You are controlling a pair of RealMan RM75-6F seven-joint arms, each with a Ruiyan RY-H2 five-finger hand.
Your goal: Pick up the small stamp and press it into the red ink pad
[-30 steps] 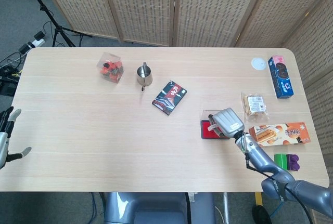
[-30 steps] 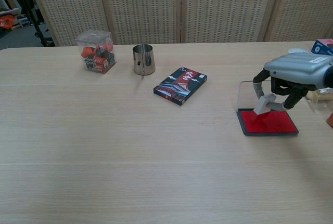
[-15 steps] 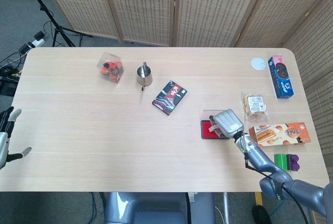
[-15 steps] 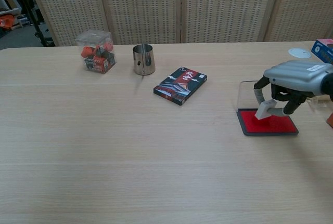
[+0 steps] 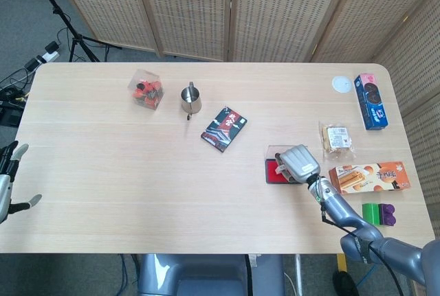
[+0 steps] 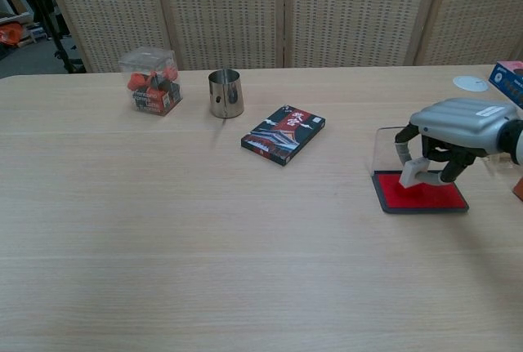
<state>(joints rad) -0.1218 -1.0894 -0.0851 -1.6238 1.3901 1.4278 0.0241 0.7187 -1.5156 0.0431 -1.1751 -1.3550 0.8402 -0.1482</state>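
Note:
The red ink pad (image 6: 421, 194) lies open on the table at the right, its clear lid (image 6: 384, 149) standing up behind it. My right hand (image 6: 453, 127) hovers low over the pad and holds the small white stamp (image 6: 413, 172), whose base touches the red surface. From the head view the right hand (image 5: 300, 161) covers most of the ink pad (image 5: 273, 170); the stamp is hidden there. My left hand (image 5: 8, 179) shows at the far left edge of the head view, off the table, fingers spread and holding nothing.
A patterned card box (image 6: 283, 134), a steel cup (image 6: 225, 93) and a clear box of red pieces (image 6: 150, 81) stand on the left half. Snack packets (image 5: 336, 138), an orange box (image 5: 368, 177), a blue box (image 5: 370, 101), a white disc (image 5: 342, 84) and green-purple blocks (image 5: 379, 213) crowd the right edge.
My right hand has come down and a little left with the stamp, from above the pad to touching its red surface. The left hand has not moved.

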